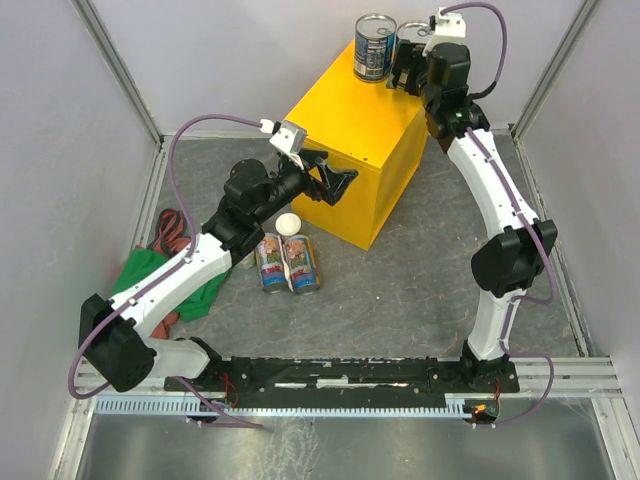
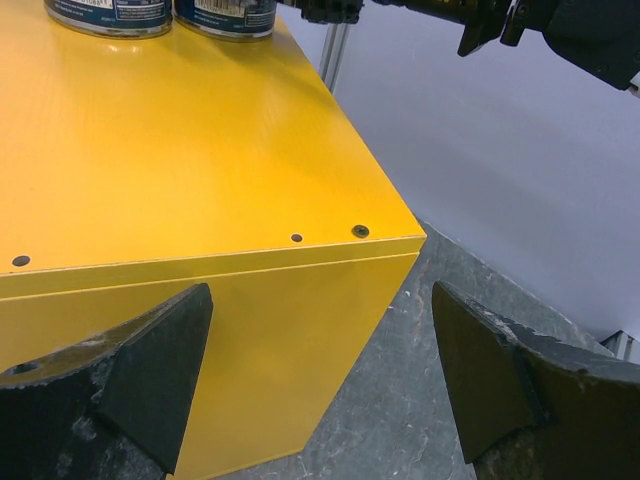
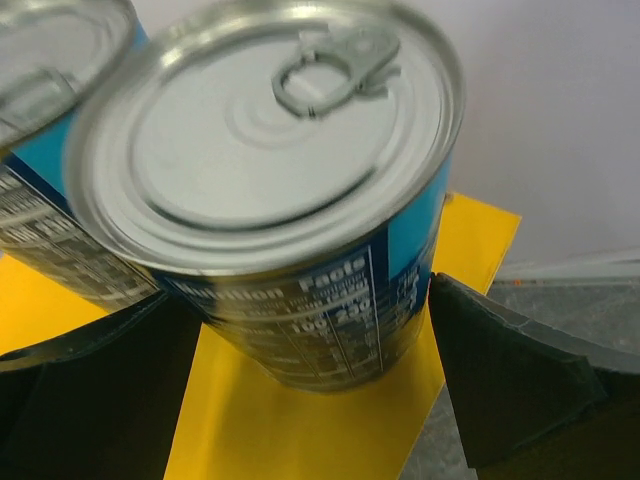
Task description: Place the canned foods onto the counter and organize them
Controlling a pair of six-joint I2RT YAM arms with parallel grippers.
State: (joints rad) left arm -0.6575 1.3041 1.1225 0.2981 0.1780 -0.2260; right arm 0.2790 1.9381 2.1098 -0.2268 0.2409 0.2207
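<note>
The yellow counter (image 1: 350,130) stands at the back. Two wide blue cans stand side by side on its far corner. One blue can (image 1: 373,47) is free. The other blue can (image 3: 300,200) stands between the fingers of my right gripper (image 1: 408,68), which is open around it (image 3: 310,330). Both cans show at the top of the left wrist view (image 2: 110,12). My left gripper (image 1: 338,185) is open and empty beside the counter's near corner (image 2: 320,335). Two tall slim cans (image 1: 287,264) lie on the floor. One small pale-lidded can (image 1: 289,224) stands by them. The other small cans are hidden.
A green cloth (image 1: 150,275) with a red strap lies on the floor at the left, under my left arm. Grey stone-patterned floor (image 1: 420,270) surrounds the counter. Pale walls enclose the cell on three sides.
</note>
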